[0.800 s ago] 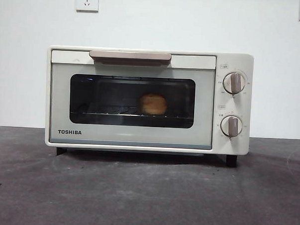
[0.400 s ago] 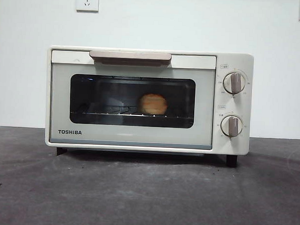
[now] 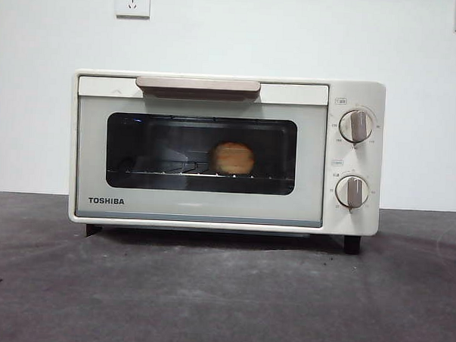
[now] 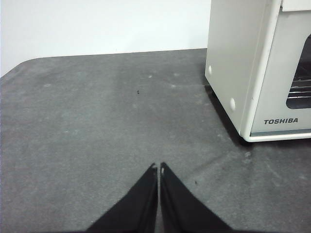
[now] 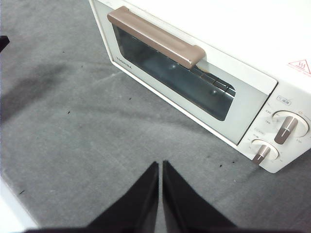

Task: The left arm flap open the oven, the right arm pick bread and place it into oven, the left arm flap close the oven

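The cream-white TOSHIBA oven (image 3: 211, 208) stands in the middle of the dark table with its glass door closed and the beige handle (image 3: 198, 85) up. Through the window the golden-brown bread (image 3: 233, 158) rests on the wire rack, right of centre. No arm shows in the front view. My left gripper (image 4: 158, 167) is shut and empty, low over the table off the oven's (image 4: 233, 73) left side. Empty too, my right gripper (image 5: 161, 165) is shut, held high in front of the oven (image 5: 233, 121), looking down on the handle (image 5: 155, 38).
Two round knobs (image 3: 355, 126) sit on the oven's right panel. Wall sockets (image 3: 132, 0) hang on the white wall behind. Bare grey table (image 3: 222, 299) lies in front of the oven and to its left (image 4: 97, 121).
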Controlling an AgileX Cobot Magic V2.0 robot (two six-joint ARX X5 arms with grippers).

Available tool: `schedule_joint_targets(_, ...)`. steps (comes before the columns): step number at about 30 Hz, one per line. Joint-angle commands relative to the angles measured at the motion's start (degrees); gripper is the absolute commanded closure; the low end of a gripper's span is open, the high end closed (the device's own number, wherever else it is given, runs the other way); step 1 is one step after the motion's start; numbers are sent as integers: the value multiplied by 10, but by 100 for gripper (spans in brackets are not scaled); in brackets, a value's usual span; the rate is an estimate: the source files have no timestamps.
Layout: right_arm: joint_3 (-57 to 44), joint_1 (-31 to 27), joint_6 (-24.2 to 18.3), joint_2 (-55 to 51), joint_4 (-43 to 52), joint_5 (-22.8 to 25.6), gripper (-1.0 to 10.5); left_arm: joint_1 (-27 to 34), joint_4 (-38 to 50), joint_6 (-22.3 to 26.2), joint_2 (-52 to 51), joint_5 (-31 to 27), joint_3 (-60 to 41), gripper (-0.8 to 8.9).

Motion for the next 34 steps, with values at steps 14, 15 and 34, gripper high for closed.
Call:
schedule_joint_targets(14,-79,-205,-16,-120,126,-81,938,1,-4,-1,-1,-1,-12,794)
schedule_joint_targets(15,-101,-233,-17,-139,145,-83,938,1,-4,-1,-1,-1,-12,794)
schedule_joint_targets(34,-491,-432,-44,-467,382,-76,938,1,-4,-1,-1,-1,-12,794)
